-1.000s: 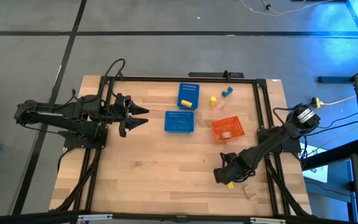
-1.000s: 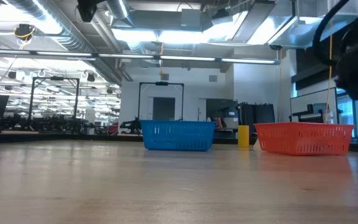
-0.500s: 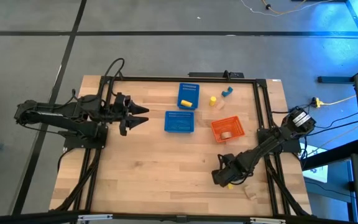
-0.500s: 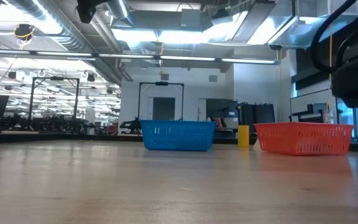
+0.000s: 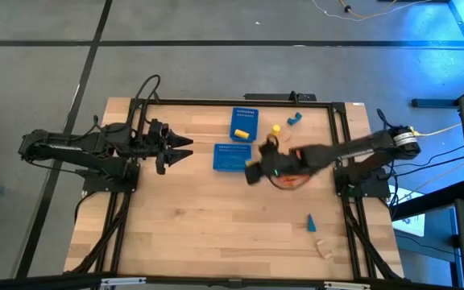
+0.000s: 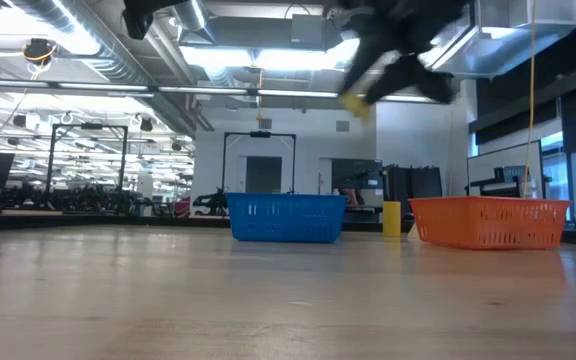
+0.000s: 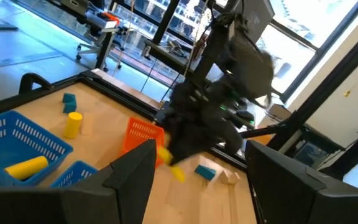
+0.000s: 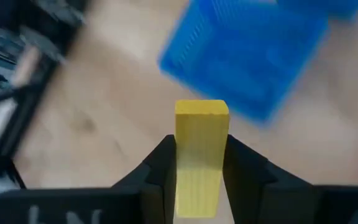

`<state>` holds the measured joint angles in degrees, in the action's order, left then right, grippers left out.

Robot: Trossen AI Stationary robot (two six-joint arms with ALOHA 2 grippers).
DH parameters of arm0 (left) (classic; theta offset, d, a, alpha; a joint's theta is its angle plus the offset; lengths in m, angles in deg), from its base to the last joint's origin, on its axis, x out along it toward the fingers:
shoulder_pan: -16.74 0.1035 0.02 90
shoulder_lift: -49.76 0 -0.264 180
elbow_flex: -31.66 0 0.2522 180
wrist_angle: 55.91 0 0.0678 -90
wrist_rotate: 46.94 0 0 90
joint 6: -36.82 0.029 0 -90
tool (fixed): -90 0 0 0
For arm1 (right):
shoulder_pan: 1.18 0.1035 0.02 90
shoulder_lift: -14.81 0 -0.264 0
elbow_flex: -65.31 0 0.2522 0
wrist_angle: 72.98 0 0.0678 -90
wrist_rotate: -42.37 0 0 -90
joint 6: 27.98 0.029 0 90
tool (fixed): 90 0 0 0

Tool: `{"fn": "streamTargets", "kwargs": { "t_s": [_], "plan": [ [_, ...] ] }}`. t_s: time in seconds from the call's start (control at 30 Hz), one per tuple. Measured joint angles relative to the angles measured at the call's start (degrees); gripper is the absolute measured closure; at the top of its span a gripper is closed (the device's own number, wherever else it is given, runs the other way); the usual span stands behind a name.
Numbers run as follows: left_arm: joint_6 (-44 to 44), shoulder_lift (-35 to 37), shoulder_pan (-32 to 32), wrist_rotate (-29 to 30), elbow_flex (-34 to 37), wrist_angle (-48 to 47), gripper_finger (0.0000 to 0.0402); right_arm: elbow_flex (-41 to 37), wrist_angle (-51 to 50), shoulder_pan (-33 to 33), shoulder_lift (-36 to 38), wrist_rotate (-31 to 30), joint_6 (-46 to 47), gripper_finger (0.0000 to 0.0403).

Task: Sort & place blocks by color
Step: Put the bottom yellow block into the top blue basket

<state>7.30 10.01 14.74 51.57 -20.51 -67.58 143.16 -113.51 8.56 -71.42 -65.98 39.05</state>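
A block (image 5: 244, 133) lies in the rear basket (image 5: 244, 115), seemingly flat.

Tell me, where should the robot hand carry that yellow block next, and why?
Probably onward to the far blue basket and let go there. The right hand grips a yellow bar, and that basket already holds a yellow cylinder.

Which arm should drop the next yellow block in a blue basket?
Right. Its gripper already clamps a yellow bar above the near blue basket; the left gripper waits empty at the table's left.
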Motion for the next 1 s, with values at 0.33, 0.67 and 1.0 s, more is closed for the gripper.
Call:
{"fn": "streamTargets", "kwargs": {
  "t_s": [0.33,0.67,1.0],
  "plan": [
    [-0.1,0.0,-0.1,2.8,0.0,0.1,0.0163,0.1,14.6,-17.3,-6.9,-2.1,-16.5,0.0307],
    [0.0,0.0,0.0,4.5,0.0,0.1,0.0163,0.1,19.0,-26.5,-13.7,-4.9,-21.4,0.0307],
    [0.0,0.0,-0.1,4.5,0.0,0.1,0.0163,0.3,17.9,-28.7,-13.0,-3.0,-21.6,0.0126]
  ]
}}
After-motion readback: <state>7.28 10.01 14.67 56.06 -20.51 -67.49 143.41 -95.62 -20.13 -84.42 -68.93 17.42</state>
